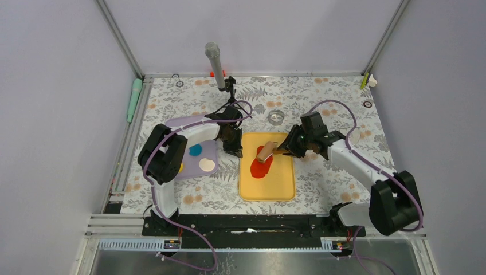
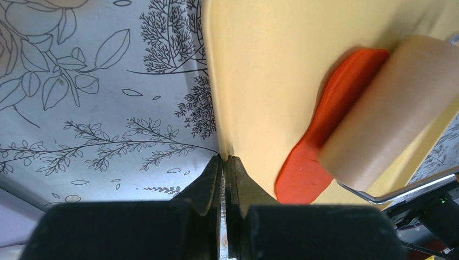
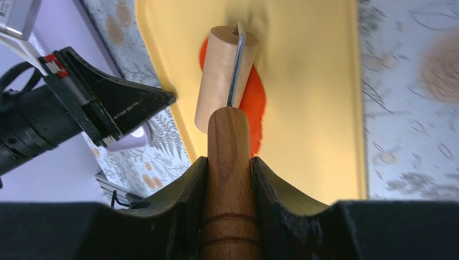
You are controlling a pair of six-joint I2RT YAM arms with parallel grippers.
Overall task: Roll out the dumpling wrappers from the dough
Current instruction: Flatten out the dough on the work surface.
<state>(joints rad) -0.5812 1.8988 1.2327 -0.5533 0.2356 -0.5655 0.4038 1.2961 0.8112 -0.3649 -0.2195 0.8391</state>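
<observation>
Dumpling wrapper (image 1: 261,168): red, flat, uneven, mid-frame on yellow tray (image 1: 282,184) under roller (image 3: 222,76). Right gripper (image 3: 228,160) grasps roller handle; left gripper (image 2: 224,160) clenched.

No word, brand, number or sign can be read in any of the three views. In the right wrist view a small red patch sits on the body of the left gripper (image 3: 171,98), towards the left edge of that view. It is too blurred to show any characters.
</observation>
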